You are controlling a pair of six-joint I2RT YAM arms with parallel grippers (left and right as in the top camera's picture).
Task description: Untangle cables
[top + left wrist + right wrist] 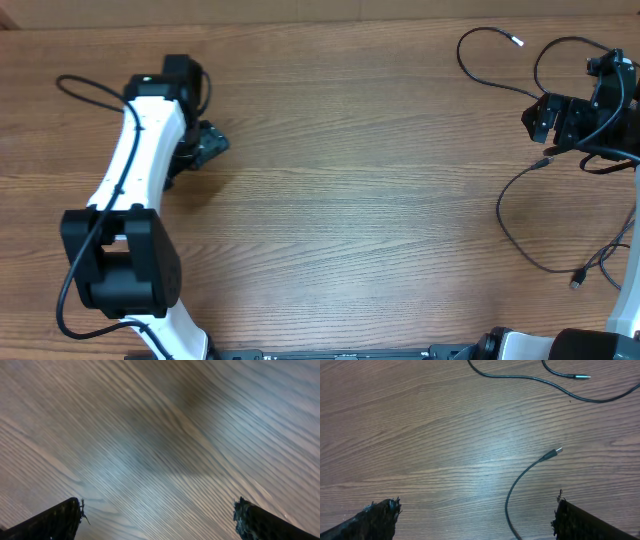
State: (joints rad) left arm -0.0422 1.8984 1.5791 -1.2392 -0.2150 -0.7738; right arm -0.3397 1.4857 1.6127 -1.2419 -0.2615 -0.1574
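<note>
Cables [499, 215] lie in loose loops at the table's [350, 250] right side; the right gripper [545, 120] hangs over them, jaws spread and empty, holding still well above the plugs, while the left gripper [210, 142], equally released, sits over bare wood

Matt wood-grain table [350, 200], smooth plastic-sheathed cables [509, 500]

This looks like a robotics lab or test bench. A broad light-brown wood-grain desk [350, 200] carries a white-and-black jointed robot arm [135, 170] on the left and a second arm with black end parts [575, 118] on the right. Thin black cables [500, 212] lie loose on the desk near the second arm.
</note>
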